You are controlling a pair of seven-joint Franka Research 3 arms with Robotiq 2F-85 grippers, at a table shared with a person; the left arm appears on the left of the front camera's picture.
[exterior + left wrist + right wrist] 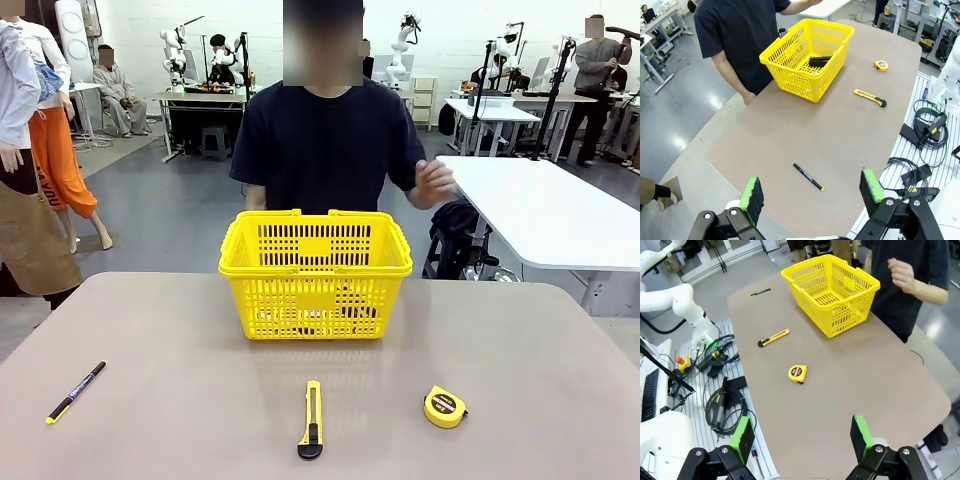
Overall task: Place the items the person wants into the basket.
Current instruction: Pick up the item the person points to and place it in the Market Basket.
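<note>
Right wrist view: looking down past the right gripper [801,436], pads spread wide, holding nothing. Same for the left gripper [810,192]: wide, nothing between.

Ahead of the right gripper, lying flat on the table [865,390]: the tape measure [797,374]. Farther ahead, well apart from it: the basket [850,310]. Inside the basket, from the left wrist view, something long and dark [820,61], maybe the stapler. The marker is on the table.

Probably hard, small and a bit heavy, with smooth round sides that could slip. Best to come down from above and squeeze across the round edge.

Smooth, flat brown top, lots of room around. Beyond the basket, the person's raised hand [901,274]; better to stay clear of it.
</note>
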